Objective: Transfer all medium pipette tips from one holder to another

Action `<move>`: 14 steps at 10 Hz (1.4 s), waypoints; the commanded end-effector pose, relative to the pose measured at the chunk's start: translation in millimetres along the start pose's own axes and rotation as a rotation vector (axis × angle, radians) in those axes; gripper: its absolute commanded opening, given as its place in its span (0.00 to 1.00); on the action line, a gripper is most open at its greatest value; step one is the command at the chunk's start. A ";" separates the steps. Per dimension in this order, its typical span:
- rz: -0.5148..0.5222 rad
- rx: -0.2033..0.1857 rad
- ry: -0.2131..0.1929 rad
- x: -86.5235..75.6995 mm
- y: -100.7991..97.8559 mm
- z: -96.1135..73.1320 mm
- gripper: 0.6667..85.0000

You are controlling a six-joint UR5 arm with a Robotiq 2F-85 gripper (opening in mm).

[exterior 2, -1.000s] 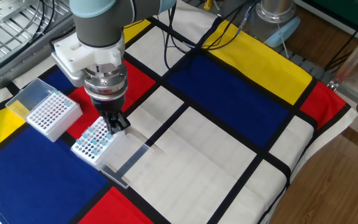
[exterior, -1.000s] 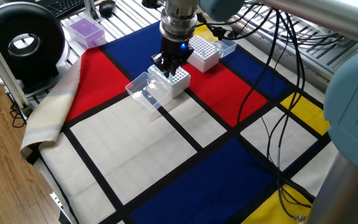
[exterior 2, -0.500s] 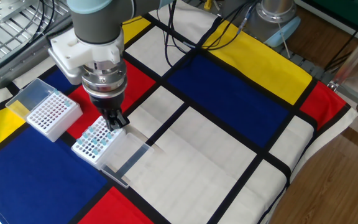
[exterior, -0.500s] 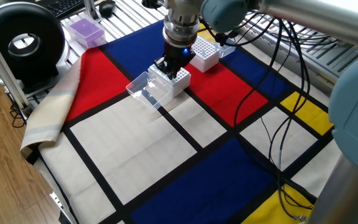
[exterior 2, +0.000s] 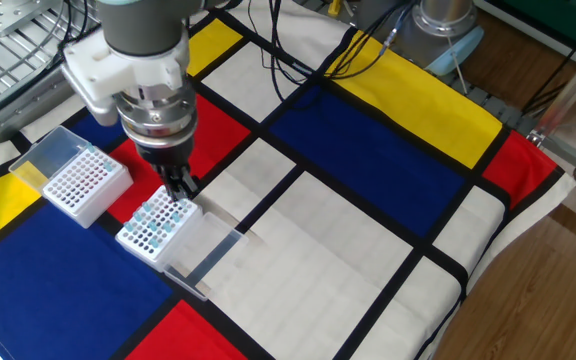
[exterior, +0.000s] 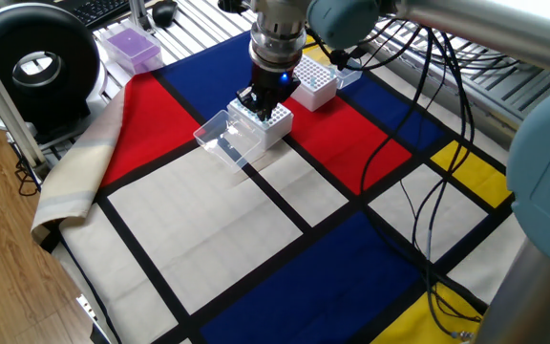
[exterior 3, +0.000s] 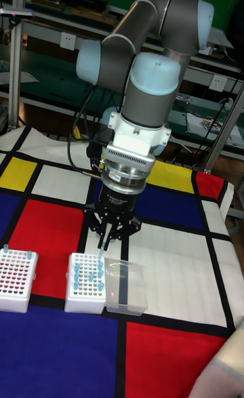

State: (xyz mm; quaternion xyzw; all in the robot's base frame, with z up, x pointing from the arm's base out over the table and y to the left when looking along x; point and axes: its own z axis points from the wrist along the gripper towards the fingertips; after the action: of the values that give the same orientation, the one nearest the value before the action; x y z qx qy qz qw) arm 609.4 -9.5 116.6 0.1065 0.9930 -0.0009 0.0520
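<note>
My gripper [exterior 3: 107,241] hangs just above the near white rack [exterior 3: 85,296], at the edge next to its clear lid [exterior 3: 126,288]. Its fingers are close together, shut on one pale blue medium pipette tip [exterior 3: 101,254] that points down over the rack. Several more tips [exterior 2: 151,224] stand in this rack [exterior 2: 131,243]. A second white rack [exterior 2: 78,182] [exterior: 311,82] stands apart, farther from the lid, and shows mostly open holes. In one fixed view the gripper [exterior: 259,98] hides part of the near rack [exterior: 273,124].
The racks stand on a red, blue, yellow and white checked cloth [exterior: 208,239]. A purple box [exterior: 130,46] and a black round device [exterior: 34,63] lie beyond the cloth's corner. Black cables [exterior: 428,143] trail across the cloth's right side.
The gripper has risen slightly, staying over the near rack. Racks and lid have not moved.
</note>
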 end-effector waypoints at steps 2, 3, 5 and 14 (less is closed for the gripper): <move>-0.007 -0.002 0.013 -5.2 -3.5 -22.4 0.12; -0.010 -0.002 0.015 -6.7 -5.0 -24.8 0.12; -0.040 0.014 0.014 -13.3 -16.5 -29.3 0.12; -0.275 0.039 -0.008 -51.7 -96.2 -42.9 0.11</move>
State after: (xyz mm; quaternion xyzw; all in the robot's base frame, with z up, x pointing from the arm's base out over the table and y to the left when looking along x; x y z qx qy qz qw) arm 629.9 -92.7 158.9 -0.0029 0.9984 -0.0293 0.0484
